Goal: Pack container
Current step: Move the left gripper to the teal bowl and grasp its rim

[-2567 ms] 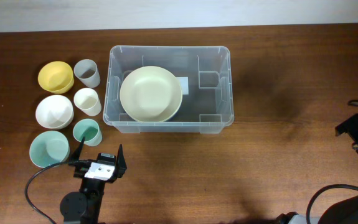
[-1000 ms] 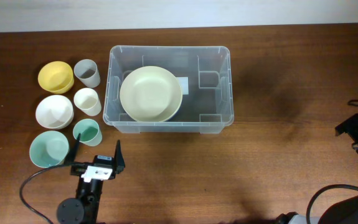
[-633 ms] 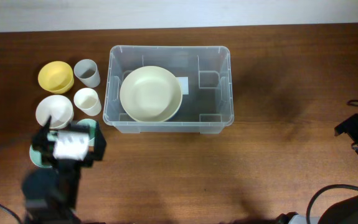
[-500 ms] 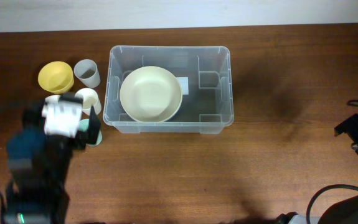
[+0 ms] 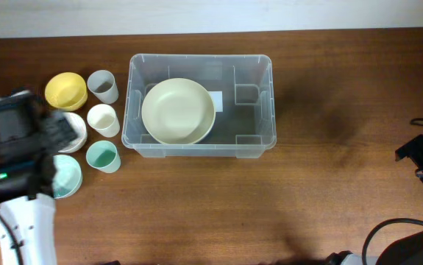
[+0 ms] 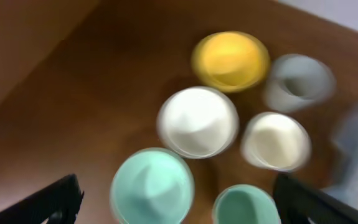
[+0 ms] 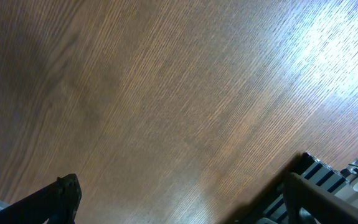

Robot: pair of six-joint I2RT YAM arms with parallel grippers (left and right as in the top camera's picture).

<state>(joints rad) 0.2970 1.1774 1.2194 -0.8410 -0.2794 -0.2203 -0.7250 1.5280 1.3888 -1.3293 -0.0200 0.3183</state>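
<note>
The closely crowded cream cup (image 6: 275,142) could be toppled by the left gripper (image 6: 177,202), spread wide and empty (the right gripper (image 7: 182,199) likewise).

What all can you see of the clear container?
The container is a large rectangular tub of clear plastic with a rolled rim and moulded inner corners. It is open-topped and sits flat on the wooden table. A pale cream bowl lies in its left half, next to a white label on the base.
</note>
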